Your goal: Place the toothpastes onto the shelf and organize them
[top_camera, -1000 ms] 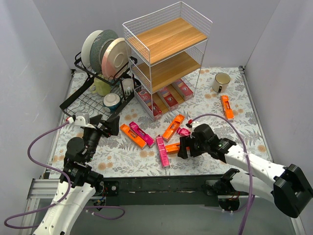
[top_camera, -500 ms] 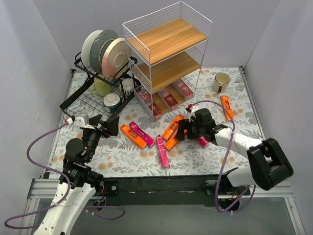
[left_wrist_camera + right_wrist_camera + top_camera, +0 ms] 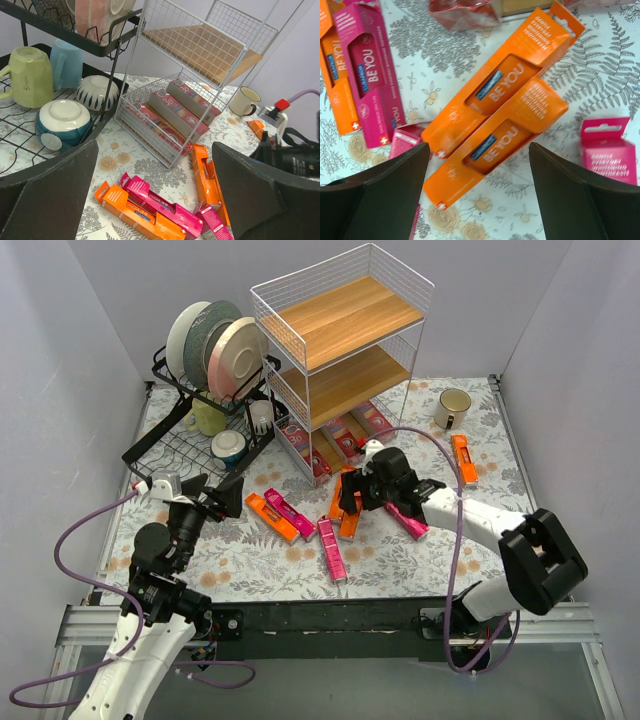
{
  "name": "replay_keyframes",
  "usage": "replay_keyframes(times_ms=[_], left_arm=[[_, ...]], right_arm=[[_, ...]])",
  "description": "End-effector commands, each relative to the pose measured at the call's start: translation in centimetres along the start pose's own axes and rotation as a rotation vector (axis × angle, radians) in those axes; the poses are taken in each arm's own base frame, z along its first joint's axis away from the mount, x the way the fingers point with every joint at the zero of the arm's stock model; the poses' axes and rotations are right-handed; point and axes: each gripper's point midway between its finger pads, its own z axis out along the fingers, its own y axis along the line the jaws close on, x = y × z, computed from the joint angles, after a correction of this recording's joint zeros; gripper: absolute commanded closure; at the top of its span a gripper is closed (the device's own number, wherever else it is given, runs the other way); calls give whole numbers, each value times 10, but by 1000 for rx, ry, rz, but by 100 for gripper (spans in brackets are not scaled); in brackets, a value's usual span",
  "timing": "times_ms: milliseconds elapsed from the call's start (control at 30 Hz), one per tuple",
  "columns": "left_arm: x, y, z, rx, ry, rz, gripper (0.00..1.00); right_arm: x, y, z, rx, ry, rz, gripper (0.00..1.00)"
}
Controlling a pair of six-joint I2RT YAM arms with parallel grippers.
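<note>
Fingers spread wide, the right gripper [image 3: 350,503] hangs over two orange toothpaste cartons [image 3: 500,115] lying side by side mid-table, just in front of the white wire shelf [image 3: 340,360]. The shelf's bottom tier holds dark red cartons [image 3: 346,439]. A pink carton [image 3: 332,550] lies toward the near edge, and a lone orange carton [image 3: 463,460] lies near the right edge. The left gripper [image 3: 215,495], jaws apart, hovers near the left edge beside the black dish rack [image 3: 190,445].

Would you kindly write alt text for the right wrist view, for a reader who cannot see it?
Two orange toothpaste cartons lie side by side on a floral tablecloth, framed by the open right gripper. Magenta cartons lie at the left and right.
</note>
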Motion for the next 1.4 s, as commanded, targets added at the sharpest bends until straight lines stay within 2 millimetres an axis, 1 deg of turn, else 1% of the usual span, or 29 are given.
replay_keyframes(times_ms=[0, 33, 67, 167, 200, 233, 267, 333, 400, 433, 500, 533, 600, 633, 667, 733, 800, 833, 867, 933, 967, 1000, 1033, 1100, 1133, 1167, 1200, 1233, 1367], left_arm=[[-16, -2, -2, 1, -38, 13, 2], [-16, -3, -2, 3, -36, 13, 2], [-16, -2, -2, 0, -37, 13, 2], [-15, -2, -2, 1, -33, 12, 2], [-15, -2, -1, 1, -31, 13, 2], [-15, -3, -1, 3, -31, 12, 2], [-15, -2, -1, 1, -31, 13, 2], [-14, -2, -1, 1, -30, 12, 2], [-14, -2, -1, -1, -29, 13, 2], [-14, -2, -1, -2, -28, 14, 2], [-14, -1, -1, -4, -30, 13, 2], [-14, -1, -1, -5, -27, 14, 2], [-14, -1, -1, -6, -28, 14, 2], [-14, -1, -1, -6, -29, 15, 2], [-14, -1, -1, -5, -31, 13, 2], [-14, -2, -2, -3, -30, 13, 2], [-14, -1, -1, -4, -30, 12, 2], [-14, -2, -1, -2, -28, 12, 2], [-14, -2, -1, -1, -29, 12, 2], [-14, -1, -1, -2, -30, 12, 2], [-15, -2, -1, -2, -31, 13, 2], [-14, -1, -1, -2, -30, 13, 2], [-14, -2, -1, -1, -28, 12, 2], [-13, -2, -1, -1, -28, 12, 2], [-15, -2, -1, 0, -30, 12, 2], [-15, -2, -2, 0, -32, 12, 2], [-15, -2, -2, 0, -32, 13, 2], [-14, -2, -2, -1, -29, 12, 2], [-16, -2, -2, 1, -35, 13, 2]], right_arm=[[8, -7, -24, 202, -36, -12, 11], [12, 0, -26, 208, -40, -8, 11], [20, -1, -28, 228, -29, -11, 10], [26, 10, -26, 261, -30, -41, 10], [29, 10, -25, 279, -21, -51, 10], [35, 13, -21, 290, 1, -68, 10], [34, 16, -19, 296, 3, -71, 10], [41, 18, -13, 309, 25, -86, 9], [42, 25, -8, 299, 29, -98, 10], [48, 24, -5, 306, 47, -105, 10], [52, 25, -4, 320, 62, -121, 10], [59, 21, -5, 340, 87, -128, 10], [63, 14, -9, 373, 94, -130, 10], [67, 9, -15, 385, 97, -133, 9], [68, 6, -18, 395, 90, -136, 10], [71, -7, -29, 438, 69, -141, 10], [73, -14, -33, 446, 55, -141, 10], [70, -14, -37, 436, 33, -141, 11], [76, -19, -36, 431, 30, -152, 11], [75, -20, -39, 418, -2, -137, 12], [83, -25, -39, 416, 2, -140, 13], [76, -20, -35, 376, -42, -133, 13], [70, -15, -36, 340, -84, -135, 14], [71, -8, -32, 258, -150, -152, 16], [68, -4, -33, 233, -184, -154, 17], [69, -3, -33, 218, -202, -154, 19], [77, -6, -32, 214, -199, -155, 19], [73, -4, -30, 200, -226, -151, 20], [84, -10, -24, 203, -234, -145, 24]])
